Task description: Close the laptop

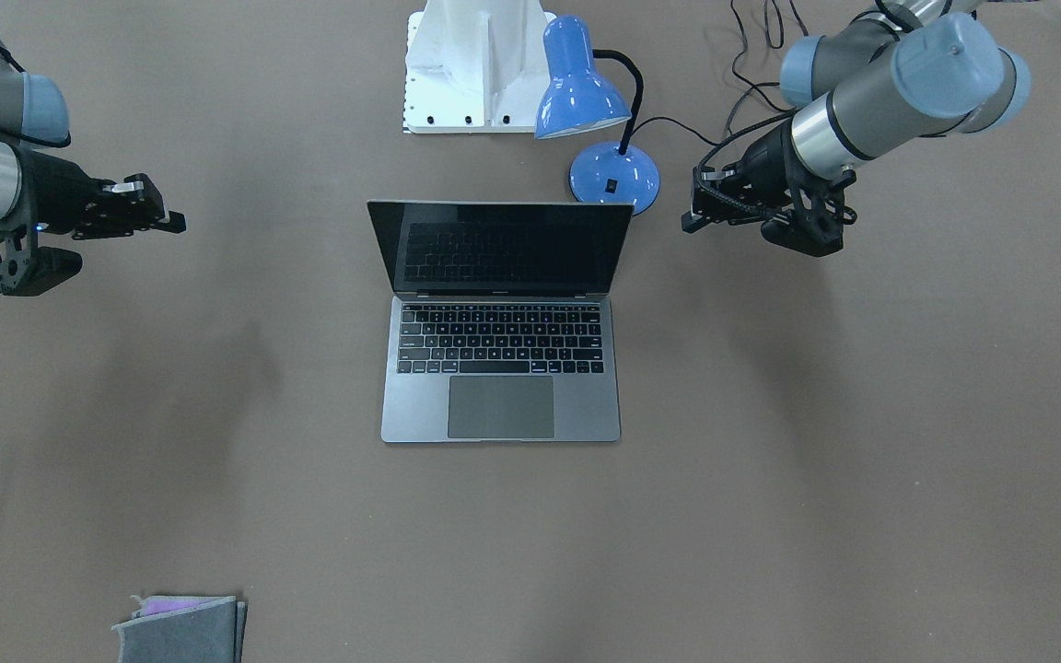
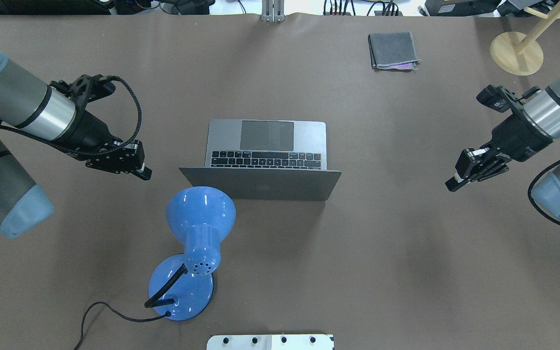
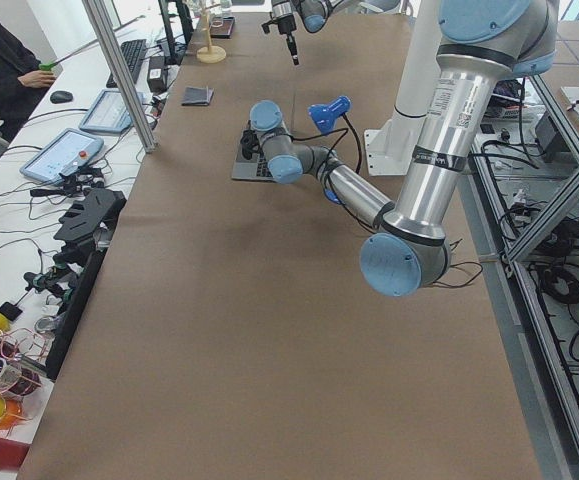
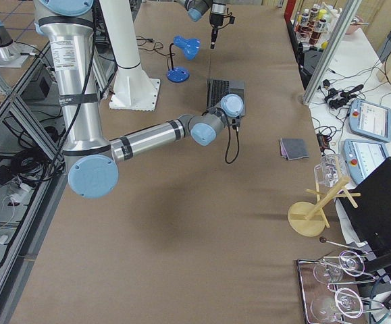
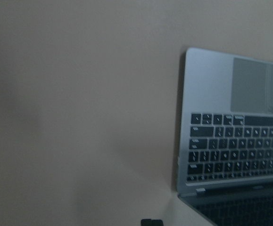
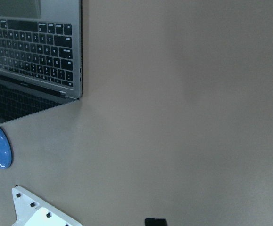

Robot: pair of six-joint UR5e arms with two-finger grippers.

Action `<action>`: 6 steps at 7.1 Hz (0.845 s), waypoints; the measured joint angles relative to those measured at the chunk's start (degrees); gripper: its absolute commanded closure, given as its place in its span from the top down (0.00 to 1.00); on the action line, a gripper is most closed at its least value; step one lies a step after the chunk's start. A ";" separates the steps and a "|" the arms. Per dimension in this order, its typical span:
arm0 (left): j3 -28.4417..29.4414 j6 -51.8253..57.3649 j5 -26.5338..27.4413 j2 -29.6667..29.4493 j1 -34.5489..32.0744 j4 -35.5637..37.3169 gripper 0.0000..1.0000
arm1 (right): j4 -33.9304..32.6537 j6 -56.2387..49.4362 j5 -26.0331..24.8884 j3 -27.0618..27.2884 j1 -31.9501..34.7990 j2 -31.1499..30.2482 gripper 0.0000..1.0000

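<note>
The laptop (image 1: 501,331) is sitting open at the centre of the front-facing view on the brown counter (image 1: 862,460). Its black screen is standing up toward the top of the frame, just below a blue desk lamp (image 1: 581,92). The right end effector (image 1: 178,221) is hovering at the left edge and the left end effector (image 1: 688,223) at the right. Each is well apart from the laptop, with fingers pressed together and gripping nothing.

In the overhead view the lid's grey back is facing the camera (keyboard and trackpad showing beyond it), and a folded grey cloth (image 2: 393,50) is lying at the upper right.

The left wrist view is catching the keyboard at its right edge, and the right wrist view is catching it at its upper left.
</note>
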 measured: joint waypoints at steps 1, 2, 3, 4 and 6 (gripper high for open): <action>-0.10 0.07 -1.48 -0.13 0.12 -1.38 0.00 | 4.23 3.50 0.88 0.05 -1.26 0.16 0.00; 0.41 0.09 -2.35 -0.11 0.41 -3.96 0.00 | 9.35 7.96 0.89 0.08 -2.83 0.82 0.00; 1.52 -0.33 -2.70 -0.10 0.92 -7.08 0.00 | 13.77 12.48 -0.42 0.16 -4.41 1.99 0.00; 2.65 -1.84 -2.79 -0.19 1.66 -10.07 0.00 | 16.92 17.26 -3.01 0.23 -6.35 3.62 0.00; 3.32 -4.93 -2.84 -0.38 2.76 -13.42 0.00 | 23.41 28.55 -9.56 0.28 -12.03 6.94 0.00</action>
